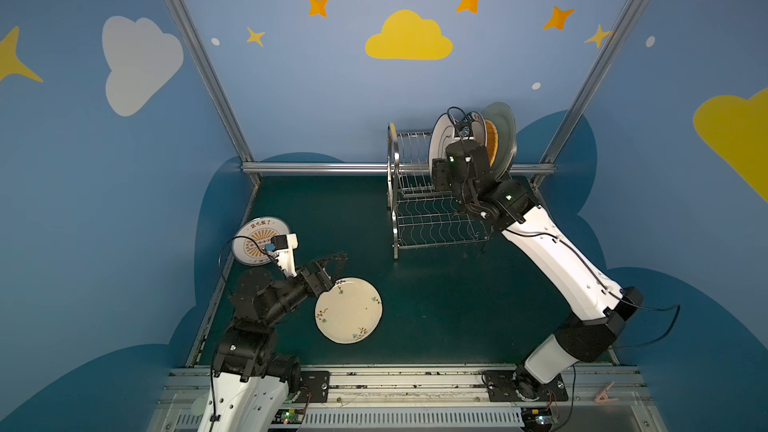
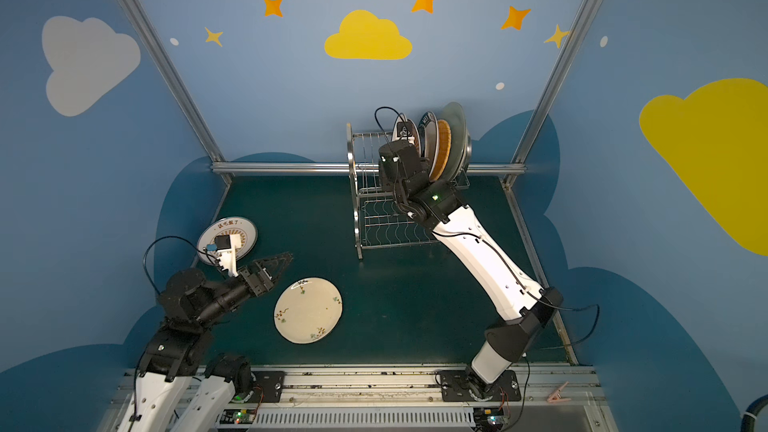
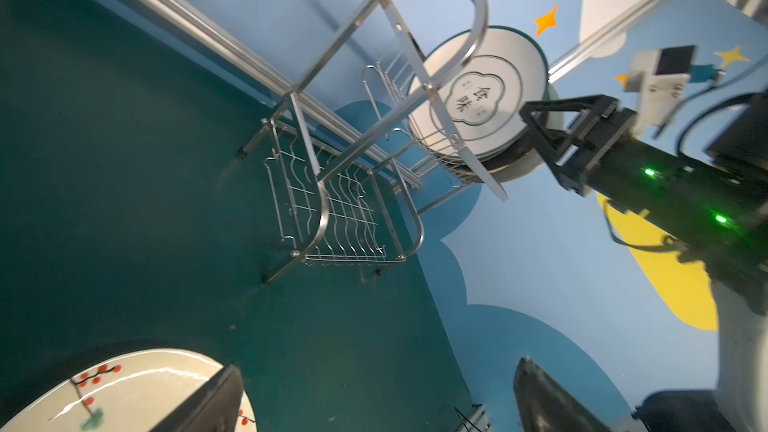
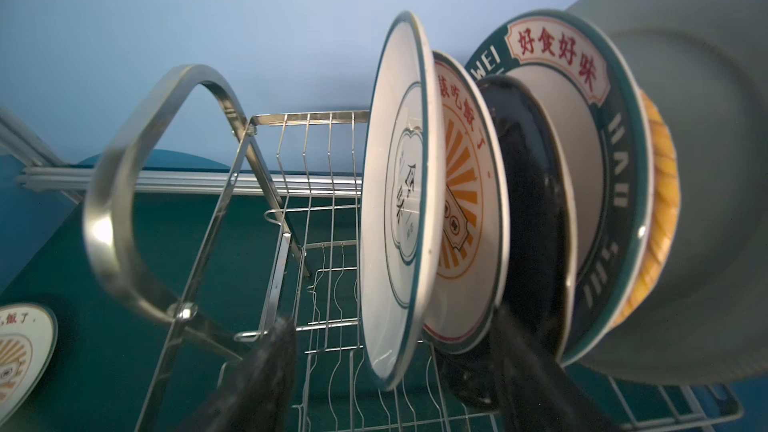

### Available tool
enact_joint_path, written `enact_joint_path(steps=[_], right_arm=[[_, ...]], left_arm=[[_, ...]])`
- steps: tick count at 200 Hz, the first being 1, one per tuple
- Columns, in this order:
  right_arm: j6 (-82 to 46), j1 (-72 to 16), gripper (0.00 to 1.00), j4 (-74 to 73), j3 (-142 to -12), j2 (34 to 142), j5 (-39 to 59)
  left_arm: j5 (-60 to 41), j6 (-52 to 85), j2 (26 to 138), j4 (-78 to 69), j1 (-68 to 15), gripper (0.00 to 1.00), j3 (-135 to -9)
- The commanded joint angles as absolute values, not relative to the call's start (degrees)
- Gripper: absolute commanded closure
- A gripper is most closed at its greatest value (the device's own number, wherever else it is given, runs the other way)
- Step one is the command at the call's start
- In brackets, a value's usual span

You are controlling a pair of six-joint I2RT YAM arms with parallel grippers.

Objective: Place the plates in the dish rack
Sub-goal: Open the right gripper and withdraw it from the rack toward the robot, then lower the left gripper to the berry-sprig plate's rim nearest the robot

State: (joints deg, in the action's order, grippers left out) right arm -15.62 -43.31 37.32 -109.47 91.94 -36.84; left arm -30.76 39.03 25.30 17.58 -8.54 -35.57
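In the right wrist view the right gripper (image 4: 390, 347) is seen only as two blurred fingers (image 4: 257, 376) cut off by the picture's edge; in both top views its fingertips are hidden behind the right arm (image 1: 469, 168). The yellow woven-look plate (image 4: 665, 201) is covered except for a sliver of rim, and the pale green plate (image 4: 715, 222) is cropped. The sunburst plate lying flat (image 1: 248, 243) is partly masked by the left wrist camera (image 1: 284, 241); the cream floral plate (image 3: 124, 392) is cut off in the left wrist view.

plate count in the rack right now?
6 visible, standing in the dish rack upper tier, in order: cloud-emblem plate, sunburst plate, black plate, teal-rimmed plate, yellow woven plate, pale green plate. Another may hide behind the green one.
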Motion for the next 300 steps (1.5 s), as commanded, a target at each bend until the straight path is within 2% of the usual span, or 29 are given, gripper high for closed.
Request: enact_joint_path(steps=[1,38,59,80,131,189,253,300], right_arm=[[-15.04,-43.67,0.19,34.89,-106.42,86.27,-31.71],[-13.9,-43.67,0.1,32.86,-95.72,76.68,-25.63],[-14.01,-43.68,0.08,30.33,-86.0,70.42,-20.39],[-14.7,-43.79,0.08,28.31,-76.45,64.59,-16.5],[-16.25,-43.84,0.08,25.54,-61.19,55.03,-10.0],[-18.01,-43.44,0.07,22.49,-53.22,54.47,-3.12],[-20.21,-41.41,0.07,19.26,-50.01,56.07,1.92],[-21.51,-40.61,0.06,16.66,-47.51,57.67,4.09]], left_arm=[[-24.07,41.73,24.47,24.95,-8.7,0.0,-34.08],[-16.8,49.13,20.46,39.12,-8.64,0.0,-33.6],[-8.31,55.15,19.23,49.84,-8.57,0.0,-34.15],[-5.69,58.37,18.21,53.43,-8.66,0.0,-32.15],[-5.35,63.98,19.9,49.46,-8.87,0.0,-23.86],[-8.04,64.75,18.39,36.97,-12.93,0.02,-12.15],[-17.19,64.77,19.7,28.2,-13.31,0.28,-5.02],[-23.18,64.07,25.76,18.63,-13.33,0.36,-1.91]])
